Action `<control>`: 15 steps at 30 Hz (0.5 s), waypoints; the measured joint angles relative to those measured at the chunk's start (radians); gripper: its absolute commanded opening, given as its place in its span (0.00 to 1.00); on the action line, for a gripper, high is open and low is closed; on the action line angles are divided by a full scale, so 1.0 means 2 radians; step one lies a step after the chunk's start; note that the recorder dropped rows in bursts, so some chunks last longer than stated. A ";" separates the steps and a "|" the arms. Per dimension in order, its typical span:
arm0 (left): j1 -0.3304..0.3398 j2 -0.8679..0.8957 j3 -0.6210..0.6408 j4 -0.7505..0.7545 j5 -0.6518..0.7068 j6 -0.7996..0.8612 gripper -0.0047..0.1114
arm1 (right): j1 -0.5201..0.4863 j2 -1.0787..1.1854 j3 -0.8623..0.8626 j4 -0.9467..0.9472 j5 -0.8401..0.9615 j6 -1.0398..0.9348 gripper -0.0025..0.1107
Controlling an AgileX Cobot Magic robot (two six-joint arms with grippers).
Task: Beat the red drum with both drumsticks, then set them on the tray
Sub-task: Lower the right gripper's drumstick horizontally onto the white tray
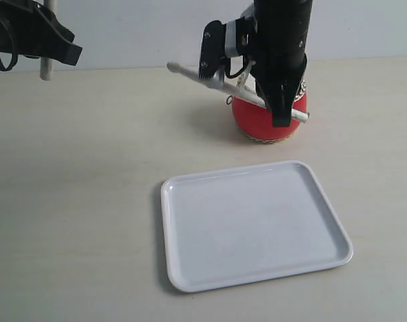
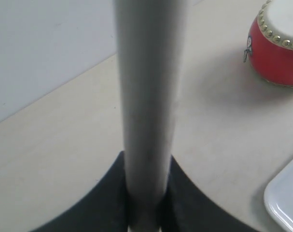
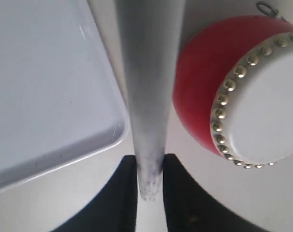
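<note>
On the pale table (image 1: pixel 76 201), the white tray (image 1: pixel 250 225) lies empty, with the red drum (image 1: pixel 257 122) near its far rim. My right gripper (image 1: pixel 281 111) hangs over the drum, clenched on the right drumstick (image 1: pixel 190 72) near its butt, and the stick slants across the drum. My left gripper (image 1: pixel 55 43), well apart at far left, pinches the left drumstick (image 1: pixel 47 67) upright. The risk as I judge it: a hard strike could lever the end-held stick loose, or a glancing blow could shove the drum onto the tray's rim.
</note>
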 measured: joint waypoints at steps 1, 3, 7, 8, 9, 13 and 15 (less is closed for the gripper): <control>0.000 0.000 0.000 0.000 0.000 0.000 0.04 | 0.004 0.000 0.005 -0.005 0.000 0.000 0.02; 0.000 0.000 0.000 0.000 0.000 0.000 0.04 | 0.011 0.000 0.017 -0.013 0.000 0.000 0.02; 0.000 0.000 0.000 0.000 0.000 0.000 0.04 | 0.012 0.000 0.040 -0.019 0.001 0.007 0.02; 0.000 0.000 0.000 0.000 0.000 0.000 0.04 | 0.012 0.000 0.047 -0.020 0.001 0.009 0.02; 0.000 0.000 0.000 0.000 0.000 0.000 0.04 | 0.012 0.000 0.054 -0.021 0.001 0.011 0.02; 0.000 0.000 0.000 0.000 0.000 0.001 0.04 | 0.013 0.000 0.079 -0.022 0.001 0.011 0.02; 0.000 0.000 0.000 0.000 0.000 0.001 0.04 | 0.017 0.000 0.089 -0.027 0.002 0.016 0.02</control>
